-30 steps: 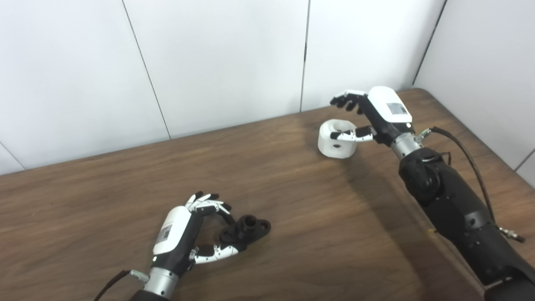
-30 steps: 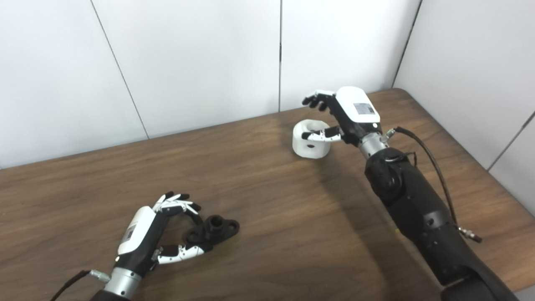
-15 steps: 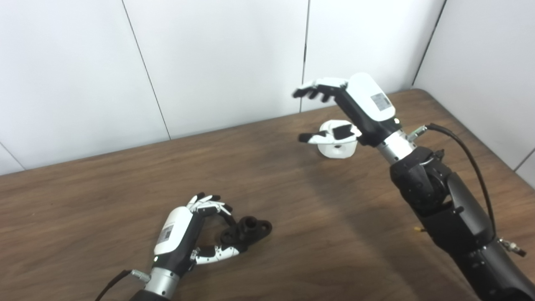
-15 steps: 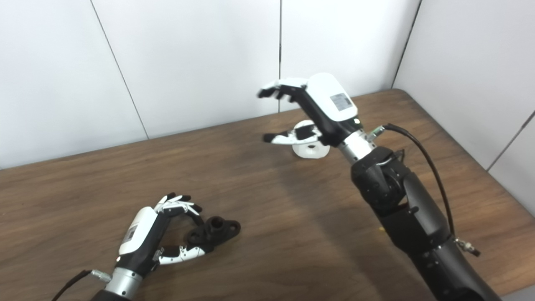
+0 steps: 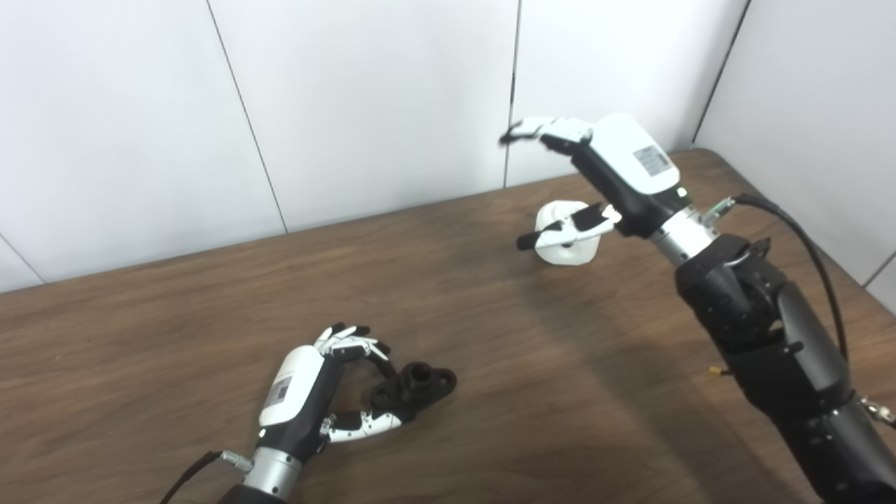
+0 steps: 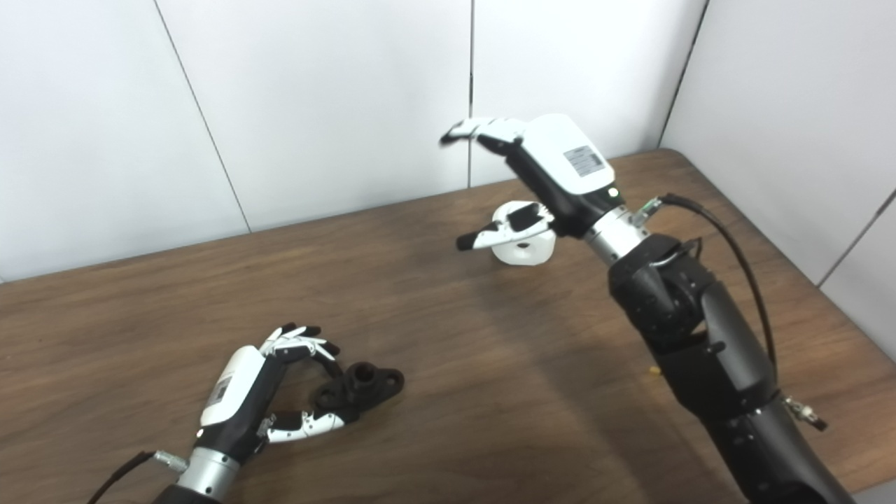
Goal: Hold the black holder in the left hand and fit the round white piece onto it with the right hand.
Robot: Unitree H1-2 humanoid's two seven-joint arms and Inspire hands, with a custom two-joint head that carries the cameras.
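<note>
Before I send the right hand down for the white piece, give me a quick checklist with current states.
1. Right hand open, holding nothing: ok.
2. Right hand lined up over the round white piece: not ok, it is raised with fingers and thumb reaching past the piece toward the left.
3. White piece resting on the table, nothing gripping it: ok.
4. Left hand firmly gripping the black holder: cannot tell, fingers curl around its near end.
5. Holder lifted for fitting: not ok, it sits on the table.

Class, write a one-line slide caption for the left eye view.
Left hand closed around the black holder on the table; open right hand raised above the round white piece.
</note>
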